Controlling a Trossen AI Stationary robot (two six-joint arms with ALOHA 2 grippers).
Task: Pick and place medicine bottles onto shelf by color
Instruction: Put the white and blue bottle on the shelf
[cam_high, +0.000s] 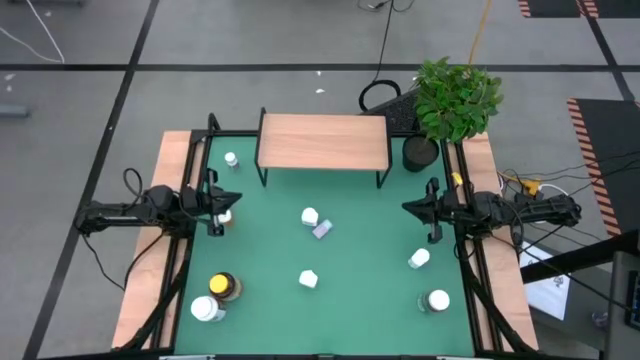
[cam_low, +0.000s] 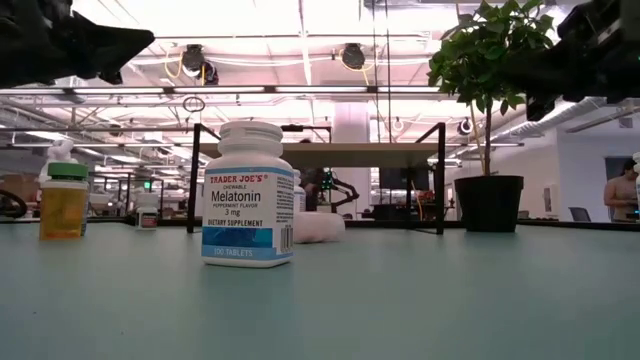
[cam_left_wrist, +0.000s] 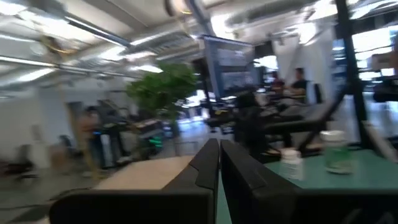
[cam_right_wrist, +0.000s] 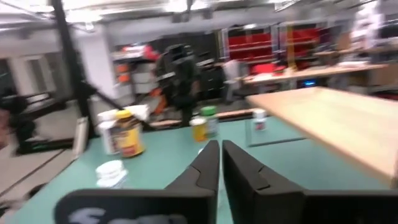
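**Both arms moving at the mat edges, nothing held; bottles loose on the mat, shelf top bare**

The left gripper (cam_high: 216, 210) is at the left edge of the green mat (cam_high: 360, 250), arm stretched in from the side. Its fingers (cam_left_wrist: 205, 165) are pressed together and carry nothing. The right gripper (cam_high: 432, 212) mirrors this at the right edge; its fingers (cam_right_wrist: 208, 165) stand nearly together, also empty.

The shelf (cam_high: 323, 141), a light wooden top on thin black legs, stands at the far middle of the mat. From above, one small white bottle (cam_high: 231, 158) stands just left of the shelf. Near the centre a white bottle (cam_high: 309, 216) touches a pale lilac bottle (cam_high: 321, 229). Another white bottle (cam_high: 308, 279) stands nearer the front. The amber bottle (cam_high: 224, 286) and a white-capped bottle (cam_high: 206, 310) sit together at the front left. Two white-capped bottles (cam_high: 419, 258) (cam_high: 437, 300) stand at the right.

Only the low view reads a label: the melatonin bottle (cam_low: 248, 194) stands upright, white with a blue band. The potted plant (cam_high: 455, 98) stands at the far right corner.
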